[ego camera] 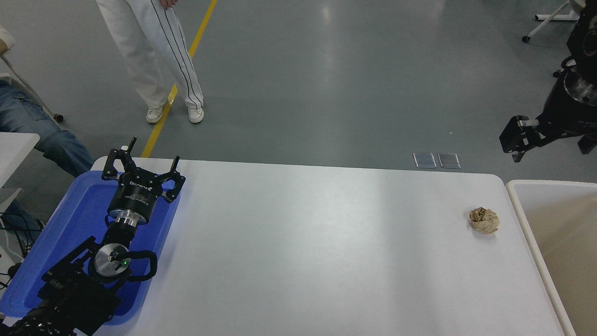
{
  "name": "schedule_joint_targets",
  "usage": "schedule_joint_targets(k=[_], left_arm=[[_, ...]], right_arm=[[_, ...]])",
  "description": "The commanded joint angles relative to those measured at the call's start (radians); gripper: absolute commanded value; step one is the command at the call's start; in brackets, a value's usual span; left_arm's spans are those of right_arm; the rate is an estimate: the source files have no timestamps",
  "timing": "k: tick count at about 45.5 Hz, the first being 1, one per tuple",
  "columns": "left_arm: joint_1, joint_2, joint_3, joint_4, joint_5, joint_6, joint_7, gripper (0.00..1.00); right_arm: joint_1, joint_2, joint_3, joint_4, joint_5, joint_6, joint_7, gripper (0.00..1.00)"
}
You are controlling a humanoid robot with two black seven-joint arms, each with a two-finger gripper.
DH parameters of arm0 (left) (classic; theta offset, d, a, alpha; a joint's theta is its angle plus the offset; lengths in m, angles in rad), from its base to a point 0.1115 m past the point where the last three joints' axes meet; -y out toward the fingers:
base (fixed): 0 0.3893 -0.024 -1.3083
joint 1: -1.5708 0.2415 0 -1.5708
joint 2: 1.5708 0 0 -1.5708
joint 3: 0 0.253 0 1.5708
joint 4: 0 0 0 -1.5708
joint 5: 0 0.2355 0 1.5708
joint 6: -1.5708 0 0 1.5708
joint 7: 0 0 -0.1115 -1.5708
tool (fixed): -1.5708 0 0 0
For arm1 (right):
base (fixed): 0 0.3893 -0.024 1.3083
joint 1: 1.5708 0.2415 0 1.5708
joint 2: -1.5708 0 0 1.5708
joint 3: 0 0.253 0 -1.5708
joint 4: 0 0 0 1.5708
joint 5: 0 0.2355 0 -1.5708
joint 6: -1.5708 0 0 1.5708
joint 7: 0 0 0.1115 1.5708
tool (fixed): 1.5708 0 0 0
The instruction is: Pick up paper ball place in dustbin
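the right gripper (513,142) hangs in the air past the table's far right corner, above the floor, holding nothing; whether its fingers are spread or closed cannot be told from this angle. the paper ball (484,220) lies on the white table (308,242) near its right edge, well apart from that gripper. just beyond that edge stands the dustbin (527,219), its cream rim close beside the ball. the left gripper (148,161) is parked at the left side over the blue tray (70,219), fingers spread and empty. a person in white trousers (158,60) stands on the floor behind the far edge.
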Motion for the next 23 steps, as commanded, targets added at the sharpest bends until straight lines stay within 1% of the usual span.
schedule_joint_targets(k=[1,23], left_arm=[[-0.002,0.000,0.003,0.000,0.002,0.000,0.000,1.00],[-0.002,0.000,0.002,0.000,-0.001,0.000,0.000,1.00]], right_arm=[[-0.007,0.001,0.003,-0.001,0.000,0.000,0.000,1.00],[-0.010,0.001,0.009,-0.001,0.000,0.000,0.000,1.00]])
